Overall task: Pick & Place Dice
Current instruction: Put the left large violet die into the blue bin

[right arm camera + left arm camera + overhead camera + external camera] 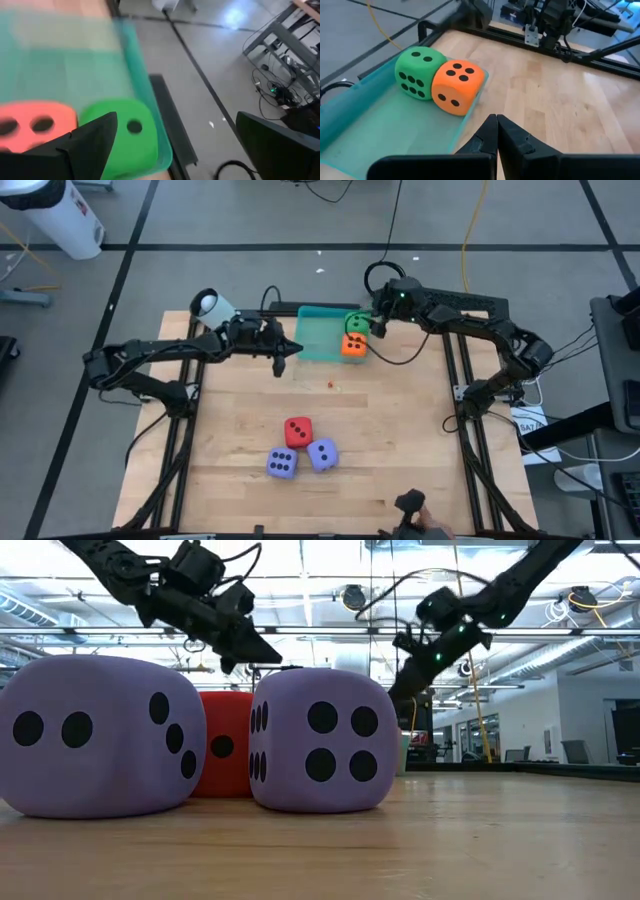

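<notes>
Green die (357, 323), orange die (353, 346) side-by-side in tray (318, 335); right claw (378, 323) open.

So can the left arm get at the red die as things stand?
Probably yes. The red die sits uncovered on the table, its far face open toward the left tool; the two purple-blue dice crowd only its near side.

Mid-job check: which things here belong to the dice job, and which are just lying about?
Job: green die and orange die in the tray; red die and two purple dice on the table.
Lying about: white cylinder, small red speck.
</notes>
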`<act>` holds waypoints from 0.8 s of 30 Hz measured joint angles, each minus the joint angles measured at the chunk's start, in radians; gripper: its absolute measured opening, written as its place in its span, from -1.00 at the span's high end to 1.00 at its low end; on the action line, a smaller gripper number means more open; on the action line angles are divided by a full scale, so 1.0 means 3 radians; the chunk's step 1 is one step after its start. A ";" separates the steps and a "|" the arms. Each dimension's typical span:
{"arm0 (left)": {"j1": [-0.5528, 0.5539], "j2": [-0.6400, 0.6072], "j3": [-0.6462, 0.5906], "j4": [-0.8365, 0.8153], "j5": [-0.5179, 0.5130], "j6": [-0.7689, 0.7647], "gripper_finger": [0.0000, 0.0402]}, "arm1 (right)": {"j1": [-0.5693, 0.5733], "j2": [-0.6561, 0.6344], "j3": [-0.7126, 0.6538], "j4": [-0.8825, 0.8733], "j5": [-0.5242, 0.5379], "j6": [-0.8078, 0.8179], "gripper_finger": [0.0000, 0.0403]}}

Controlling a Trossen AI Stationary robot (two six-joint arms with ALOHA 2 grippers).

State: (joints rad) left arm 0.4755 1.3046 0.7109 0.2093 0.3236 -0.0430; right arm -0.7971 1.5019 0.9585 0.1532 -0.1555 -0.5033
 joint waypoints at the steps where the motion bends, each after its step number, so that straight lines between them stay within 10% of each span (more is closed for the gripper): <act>1: 0.0012 -0.0059 -0.0001 -0.0034 0.0003 0.0028 0.96 | -0.0002 -0.0076 0.0000 -0.0003 -0.0045 0.0093 -0.96; 8: 0.0124 -0.0666 -0.0295 -0.0032 0.0128 0.0130 0.99 | -0.0075 -0.0693 -0.0150 0.0356 -0.1405 0.1249 -0.64; 24: 0.0185 -0.1600 -0.0950 0.0138 0.0154 -0.0212 0.99 | 0.0259 -0.1520 -0.1588 0.1785 -0.1033 0.2337 0.76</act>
State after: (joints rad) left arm 0.5311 0.8245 0.4259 0.2507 0.3698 -0.1065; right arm -0.7194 1.0458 0.4820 0.6886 -0.4655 0.1977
